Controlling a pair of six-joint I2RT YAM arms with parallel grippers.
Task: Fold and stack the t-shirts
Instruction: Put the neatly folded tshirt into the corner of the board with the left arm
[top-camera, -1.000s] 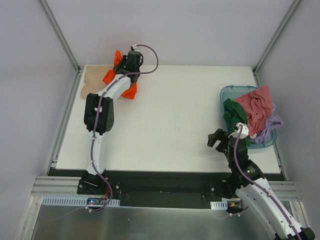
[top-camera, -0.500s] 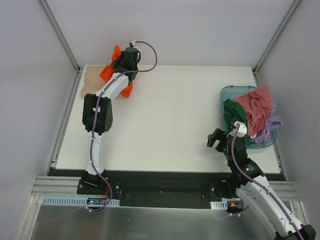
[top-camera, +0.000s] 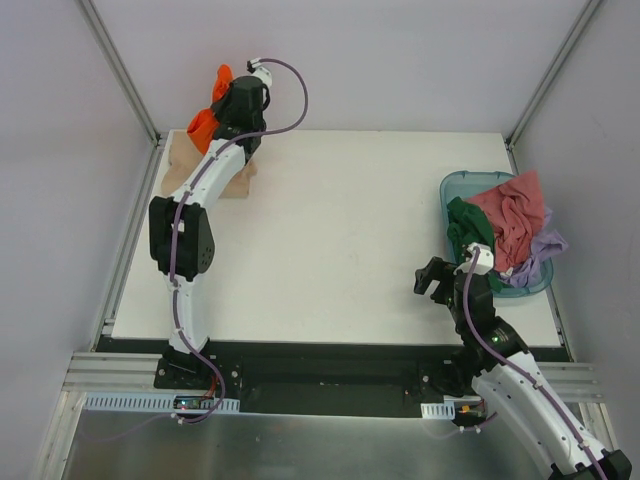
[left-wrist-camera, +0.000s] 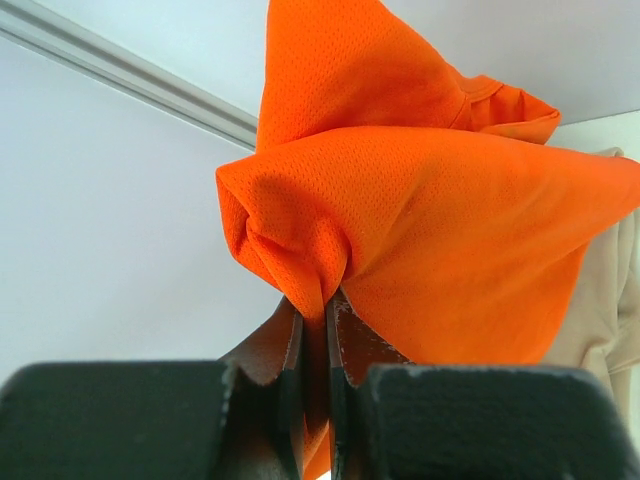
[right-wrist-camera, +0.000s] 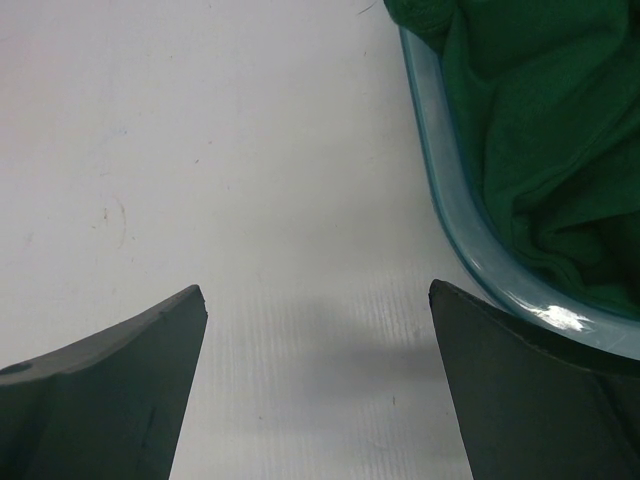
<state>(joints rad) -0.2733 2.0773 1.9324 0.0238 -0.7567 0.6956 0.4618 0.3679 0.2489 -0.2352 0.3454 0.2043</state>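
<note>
My left gripper (left-wrist-camera: 316, 300) is shut on the bright orange t-shirt (left-wrist-camera: 420, 210) and holds it bunched in the air at the table's far left corner (top-camera: 212, 112). The tan-beige t-shirt (top-camera: 186, 168) lies folded on the table under that arm; its edge shows in the left wrist view (left-wrist-camera: 605, 300). My right gripper (right-wrist-camera: 316, 300) is open and empty, low over the bare table beside the teal tub (right-wrist-camera: 450, 200); in the top view it is at the near right (top-camera: 436, 277). The tub (top-camera: 456, 185) holds dark green (top-camera: 464, 228), pink (top-camera: 512, 215) and lilac (top-camera: 545, 245) shirts.
The white table (top-camera: 350, 230) is walled by grey panels at the back and sides. The metal frame post (top-camera: 120, 70) stands just left of the lifted orange shirt. The tub sits at the right edge.
My left gripper has lifted the orange shirt off the table and carried it up and to the far left, uncovering the tan shirt. The right arm has not moved.
</note>
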